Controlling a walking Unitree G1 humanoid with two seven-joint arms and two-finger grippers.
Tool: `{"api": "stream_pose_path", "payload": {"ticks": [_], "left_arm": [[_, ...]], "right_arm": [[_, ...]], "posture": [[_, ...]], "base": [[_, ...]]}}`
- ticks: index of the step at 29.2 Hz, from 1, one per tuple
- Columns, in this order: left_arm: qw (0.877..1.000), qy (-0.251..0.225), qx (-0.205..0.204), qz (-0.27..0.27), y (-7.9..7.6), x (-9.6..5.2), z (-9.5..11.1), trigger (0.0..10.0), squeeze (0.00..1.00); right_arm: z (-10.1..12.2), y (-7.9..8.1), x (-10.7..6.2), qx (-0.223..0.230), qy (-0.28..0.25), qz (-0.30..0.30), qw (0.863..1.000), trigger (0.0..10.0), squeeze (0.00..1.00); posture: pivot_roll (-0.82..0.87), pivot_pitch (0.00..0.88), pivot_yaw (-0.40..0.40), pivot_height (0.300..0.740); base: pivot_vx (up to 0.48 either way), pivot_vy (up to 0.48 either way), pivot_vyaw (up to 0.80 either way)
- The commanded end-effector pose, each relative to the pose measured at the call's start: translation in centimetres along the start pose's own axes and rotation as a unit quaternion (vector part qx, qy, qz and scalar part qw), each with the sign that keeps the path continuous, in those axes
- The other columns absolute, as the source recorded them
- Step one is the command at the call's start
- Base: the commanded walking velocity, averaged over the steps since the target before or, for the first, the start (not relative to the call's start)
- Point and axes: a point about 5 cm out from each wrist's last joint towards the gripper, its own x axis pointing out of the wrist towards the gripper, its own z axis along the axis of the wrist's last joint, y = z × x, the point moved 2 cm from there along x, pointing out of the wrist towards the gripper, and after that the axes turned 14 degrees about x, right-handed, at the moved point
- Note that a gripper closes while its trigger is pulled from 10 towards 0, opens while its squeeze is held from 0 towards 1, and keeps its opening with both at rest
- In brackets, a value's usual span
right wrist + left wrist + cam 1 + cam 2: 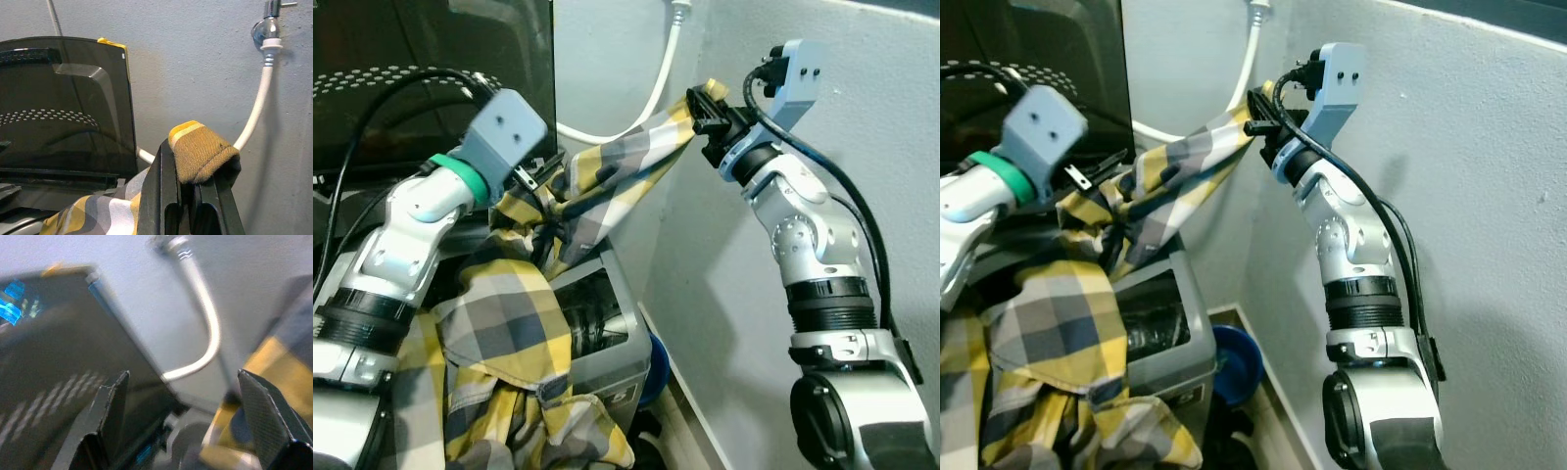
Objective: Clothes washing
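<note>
a yellow and grey plaid shirt lies draped over the washing machine, whose dark lid stands open; by the look of it, loading is not yet done. the right claw, arm raised high near the wall, pinches a sleeve end. the left claw, fingers spread wide, is beside the bunched cloth. a white hose runs from a tap.

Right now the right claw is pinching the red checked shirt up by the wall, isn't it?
Nearly. The right claw is pinching the shirt up by the wall, but the shirt is yellow and grey checked, not red. The left eye view shows its colours plainly, and the right wrist view shows a yellow fold clamped between the fingers.
</note>
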Motion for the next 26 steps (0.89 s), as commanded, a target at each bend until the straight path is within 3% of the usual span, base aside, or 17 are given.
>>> {"api": "stream_pose_path", "payload": {"ticks": [1, 3, 4, 7, 8, 11, 16, 19, 22, 24, 25, 26], "left_arm": [[0.998, 0.035, -0.031, 0.032, 0.9, -0.9, -0.8, 10.0, 0.00], [0.990, 0.065, -0.098, 0.080, 1.6, -2.2, -1.5, 10.0, 0.00], [0.990, 0.065, -0.098, 0.080, 1.6, -2.2, -1.5, 10.0, 0.00], [0.987, 0.105, -0.099, 0.075, 1.2, -4.7, -2.7, 10.0, 0.00], [0.987, 0.105, -0.099, 0.075, 1.2, -4.7, -2.7, 10.0, 0.00], [0.982, 0.161, -0.080, 0.059, 0.5, -7.1, -4.5, 10.0, 0.00], [0.982, 0.166, -0.073, 0.054, 0.3, -7.5, -4.4, 10.0, 0.00], [0.984, 0.155, -0.061, 0.062, 0.5, -7.3, -3.2, 10.0, 0.00], [0.984, 0.154, -0.051, 0.069, 0.8, -7.2, -2.9, 10.0, 0.00], [0.983, 0.161, -0.023, 0.082, 1.4, -7.3, -2.9, 10.0, 0.00], [0.983, 0.161, -0.023, 0.082, 1.4, -7.3, -2.9, 10.0, 0.00], [0.984, 0.159, -0.013, 0.083, 1.6, -7.3, -2.7, 10.0, 0.00]], "right_arm": [[0.2, 0.0, -0.3, 0.005, -0.004, 0.003, 1.000, 10.0, 0.00], [0.0, 0.2, -0.3, 0.008, -0.001, 0.008, 1.000, 10.0, 0.00], [0.0, 0.2, -0.3, 0.008, -0.001, 0.008, 1.000, 10.0, 0.00], [-0.8, 0.7, -0.4, 0.016, 0.017, 0.022, 0.999, 10.0, 0.00], [-0.8, 0.7, -0.4, 0.016, 0.017, 0.022, 0.999, 10.0, 0.00], [-2.2, 1.6, -0.7, 0.015, 0.049, 0.046, 0.998, 10.0, 0.00], [-2.9, 2.4, -0.7, 0.021, 0.064, 0.062, 0.996, 10.0, 0.00], [-5.1, 5.5, -0.1, 0.030, 0.110, 0.125, 0.986, 10.0, 0.00], [-5.9, 6.8, 0.8, 0.032, 0.126, 0.142, 0.981, 10.0, 0.00], [-7.1, 9.5, 2.7, 0.040, 0.146, 0.179, 0.972, 10.0, 0.00], [-7.1, 9.5, 2.7, 0.040, 0.146, 0.179, 0.972, 10.0, 0.00], [-7.6, 11.3, 3.7, 0.041, 0.153, 0.196, 0.968, 10.0, 0.00]], "posture": [[0.03, 0.063, -0.013, 0.740], [0.04, 0.061, -0.014, 0.740], [0.04, 0.061, -0.014, 0.740], [0.05, 0.059, -0.016, 0.740], [0.05, 0.059, -0.016, 0.740], [0.05, 0.058, -0.023, 0.740], [0.06, 0.058, -0.025, 0.740], [0.04, 0.056, -0.025, 0.740], [0.04, 0.058, -0.024, 0.740], [0.03, 0.058, -0.026, 0.740], [0.03, 0.058, -0.026, 0.740], [0.03, 0.059, -0.033, 0.740]], "base": [[0.000, 0.000, 0.00], [0.000, 0.000, 0.00], [0.000, 0.000, 0.00], [0.000, 0.000, 0.00], [0.000, 0.000, 0.00], [0.000, 0.000, 0.00], [0.000, 0.000, 0.00], [0.000, 0.000, 0.00], [0.000, 0.000, 0.00], [0.000, 0.000, 0.00], [0.000, 0.000, 0.00], [0.000, 0.000, 0.00]]}}
